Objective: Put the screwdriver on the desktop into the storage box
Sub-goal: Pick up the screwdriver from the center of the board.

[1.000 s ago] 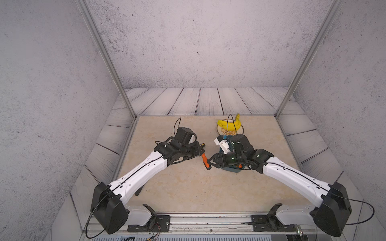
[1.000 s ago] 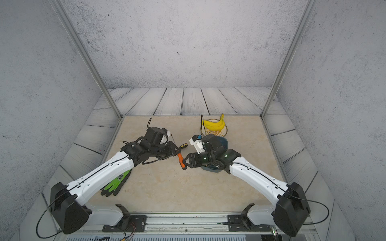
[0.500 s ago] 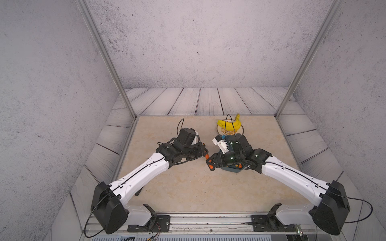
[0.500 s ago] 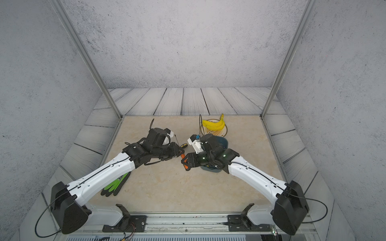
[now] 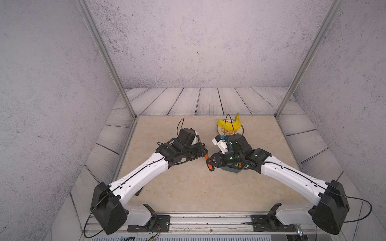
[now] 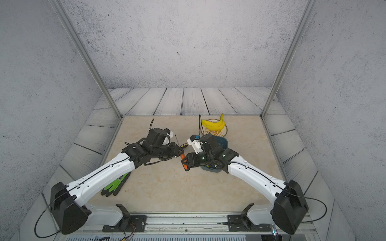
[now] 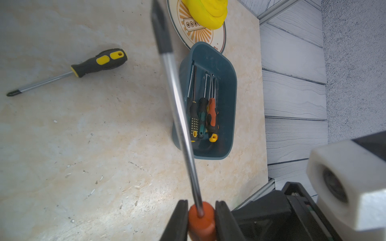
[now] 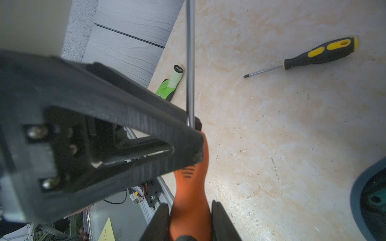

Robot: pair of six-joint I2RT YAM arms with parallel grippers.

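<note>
- The orange screwdriver (image 8: pixel 191 194) is up off the desk (image 5: pixel 188 187), held in the air between the two arms with both grippers on its handle.
- The left gripper (image 7: pixel 201 205) is clamped tight on the front collar of the handle, right where the steel shaft comes out.
- The right gripper (image 8: pixel 190 206) is closed on the thicker rear part of the same handle. In the right wrist view both fingers look pressed against the orange grip.
- Its long axis runs roughly front to back. The butt sits at the right gripper, and the shaft passes beyond the left gripper. The dark tip points toward the back wall, leaning slightly to the robot's left.
- The storage box (image 7: pixel 228 87) stands on the desk to the right of both grippers, partly under the right arm's wrist and apart from the held tool.
- The boxed screwdrivers (image 7: pixel 212 116) lie lengthwise in it, tips toward the plate (image 7: pixel 196 34).
- A yellow-and-black screwdriver (image 7: pixel 98 62) lies flat on the desk just beyond the left gripper, its tip pointing to the robot's left.
</note>
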